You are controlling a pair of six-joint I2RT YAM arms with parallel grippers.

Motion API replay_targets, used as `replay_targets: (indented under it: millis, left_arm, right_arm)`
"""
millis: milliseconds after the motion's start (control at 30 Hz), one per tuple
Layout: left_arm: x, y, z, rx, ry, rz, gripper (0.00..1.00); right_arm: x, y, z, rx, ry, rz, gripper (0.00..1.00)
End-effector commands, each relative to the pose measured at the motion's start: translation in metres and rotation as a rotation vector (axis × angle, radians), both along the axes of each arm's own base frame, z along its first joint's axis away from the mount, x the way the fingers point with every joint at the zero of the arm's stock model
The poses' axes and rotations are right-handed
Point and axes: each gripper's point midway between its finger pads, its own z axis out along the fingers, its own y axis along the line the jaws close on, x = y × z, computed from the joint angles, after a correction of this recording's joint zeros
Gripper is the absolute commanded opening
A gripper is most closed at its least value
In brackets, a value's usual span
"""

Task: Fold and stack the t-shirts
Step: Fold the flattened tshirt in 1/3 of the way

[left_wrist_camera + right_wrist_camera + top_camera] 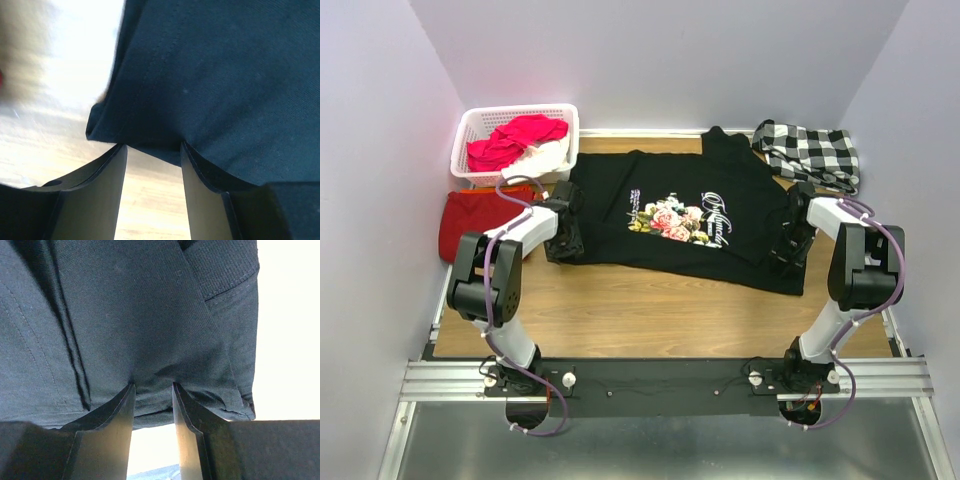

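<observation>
1. Wooden table (pixel 650 310) carries the black t-shirt (pixel 620 235), spread flat with its rose print up. The dark-red t-shirt (pixel 470 220) lies just left of it. The left gripper (pixel 565 235) sits at its left edge and the right gripper (pixel 788 250) at its right edge.
2. Left wrist: the fingers stand apart with the black t-shirt's hem (pixel 150 150) across their tips. Whether they pinch it, I cannot tell.
3. Right wrist: the narrow jaws stand part open at a puckered fold at the black t-shirt's edge (pixel 152 375).
</observation>
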Motion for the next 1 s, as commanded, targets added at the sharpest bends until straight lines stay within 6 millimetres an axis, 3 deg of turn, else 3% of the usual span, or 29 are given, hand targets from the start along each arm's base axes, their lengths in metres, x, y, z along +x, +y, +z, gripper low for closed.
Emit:
replay_targets:
  millis: [0,200,467,667,967]
  left_arm:
    - [-0.096,-0.002,-0.035,0.024,0.288,-0.019,0.55]
    - [-0.11,-0.02,-0.029,0.012,0.278,-0.044,0.54]
    - [-0.124,-0.009,-0.015,0.05,0.247,0.005,0.51]
    - [-0.119,0.006,0.011,0.099,0.169,0.075,0.49]
    - [-0.104,0.017,0.036,0.096,0.066,0.134,0.41]
  right_arm:
    - [-0.034,-0.019,-0.018,-0.122,0.143,-0.001,0.44]
    - [-0.029,-0.02,-0.017,-0.129,0.115,-0.007,0.44]
    - [-0.04,-0.026,-0.009,-0.165,0.083,-0.016,0.44]
    - [-0.05,-0.032,-0.005,-0.191,0.072,-0.052,0.45]
    - [-0.044,-0.038,0.006,-0.217,0.024,-0.073,0.45]
